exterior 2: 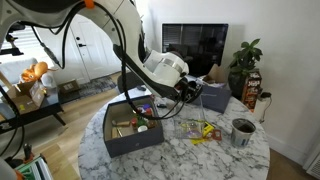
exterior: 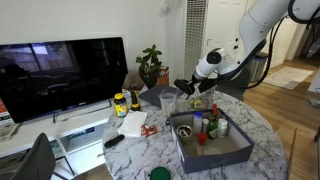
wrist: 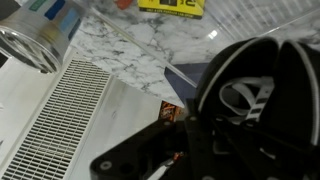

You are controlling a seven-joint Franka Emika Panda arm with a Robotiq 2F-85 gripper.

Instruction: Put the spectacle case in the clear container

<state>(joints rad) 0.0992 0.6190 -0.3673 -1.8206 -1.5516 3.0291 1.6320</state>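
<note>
Spectacle case (wrist: 250,95), which I judge rigid, light and slippery, sits clamped across its slim width in my gripper (exterior 2: 190,91).

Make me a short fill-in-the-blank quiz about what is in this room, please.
The round table has a ____-patterned top.
The small bottles stand inside a grey ____.
The leafy plant stands next to the black ____.
Missing words: marble; box; TV.
</note>
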